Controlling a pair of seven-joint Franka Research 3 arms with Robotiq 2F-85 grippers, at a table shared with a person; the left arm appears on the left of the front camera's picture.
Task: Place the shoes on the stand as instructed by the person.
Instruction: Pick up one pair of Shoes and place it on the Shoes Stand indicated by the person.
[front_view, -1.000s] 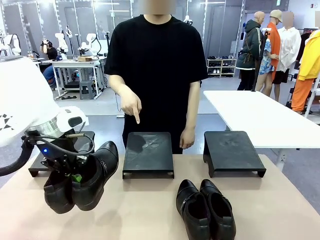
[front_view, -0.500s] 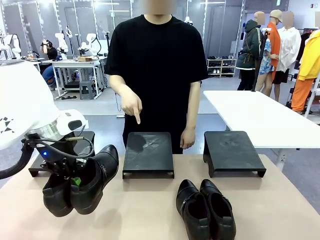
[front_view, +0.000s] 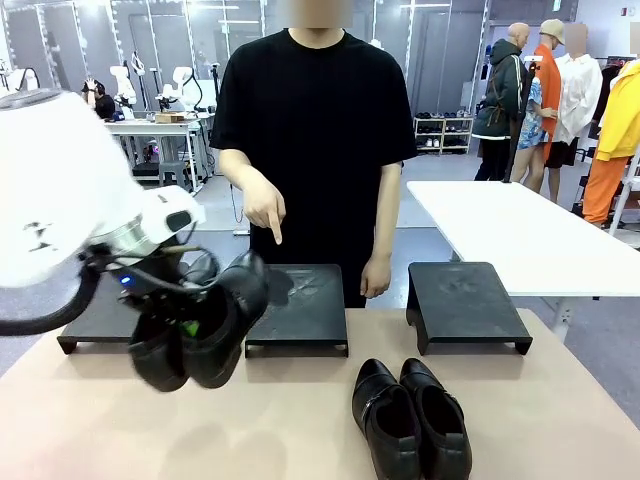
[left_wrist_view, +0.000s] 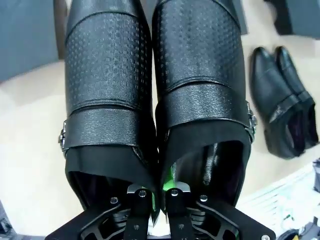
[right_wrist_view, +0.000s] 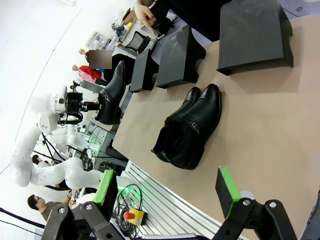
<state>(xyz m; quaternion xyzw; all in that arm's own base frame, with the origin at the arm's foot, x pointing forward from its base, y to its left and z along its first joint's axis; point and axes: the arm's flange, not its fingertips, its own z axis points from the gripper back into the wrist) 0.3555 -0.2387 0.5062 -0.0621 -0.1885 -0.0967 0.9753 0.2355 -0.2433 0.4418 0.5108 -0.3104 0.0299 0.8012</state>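
My left gripper (front_view: 183, 328) is shut on the inner sides of one pair of glossy black shoes (front_view: 207, 322), holding them in the air in front of the gap between the left stand (front_view: 98, 318) and the middle stand (front_view: 298, 306). The left wrist view shows the held shoes (left_wrist_view: 150, 85) toes away, with the gripper (left_wrist_view: 161, 189) pinching their inner edges. A second pair (front_view: 410, 420) lies on the table in front of the right stand (front_view: 465, 303). The person (front_view: 315, 130) points a finger (front_view: 274, 235) down at the middle stand. My right gripper (right_wrist_view: 165, 192) is open above the table's near edge, with that second pair (right_wrist_view: 189, 130) ahead of it.
The three black stands sit in a row along the tan table's (front_view: 300, 430) far edge. A white table (front_view: 530, 235) stands behind at the right. The person's other hand (front_view: 375, 277) hangs between the middle and right stands.
My left arm has carried the held pair up and to the right, from in front of the left stand towards the middle stand. The person's pointing hand has stayed put.
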